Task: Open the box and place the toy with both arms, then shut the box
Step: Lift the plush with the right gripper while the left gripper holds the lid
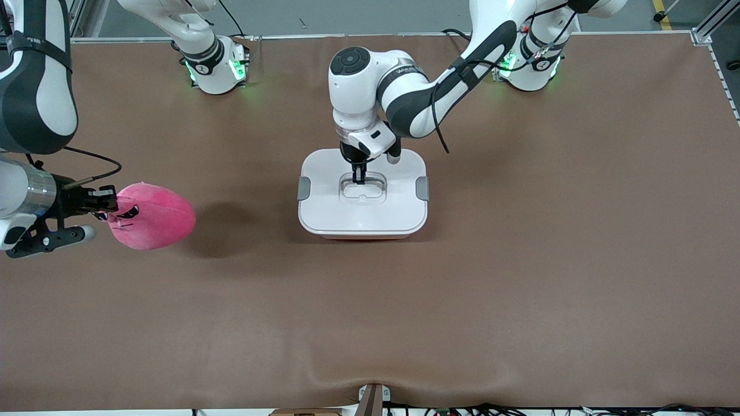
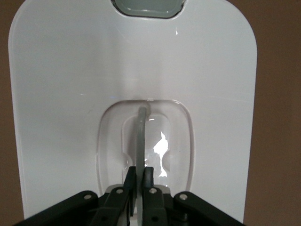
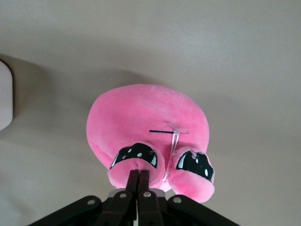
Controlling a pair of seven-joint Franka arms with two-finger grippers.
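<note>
So the box (image 1: 363,199) sits dead centre in the front frame, lid (image 1: 329,211) on and a grey clip (image 1: 304,188) on each short side. The left gripper (image 1: 359,176) comes down from the upper right and dips into the recessed middle of the lid. From that high angle you can't really see what it's doing in there, but the left wrist cam sorts it out: the fingers (image 2: 132,181) are closing on the thin clear handle (image 2: 140,139) standing up in the recess. Over at the left edge of the front frame, the right gripper (image 1: 113,202) has the toy (image 1: 153,216) up above the brown table (image 1: 520,277), with a shadow beside it. The right wrist cam shows the bit the front one blurs: the fingers (image 3: 133,181) are clamped shut on one of the little black-marked nubs at the toy's edge, with a white corner of the box at mid-left of that frame.
</note>
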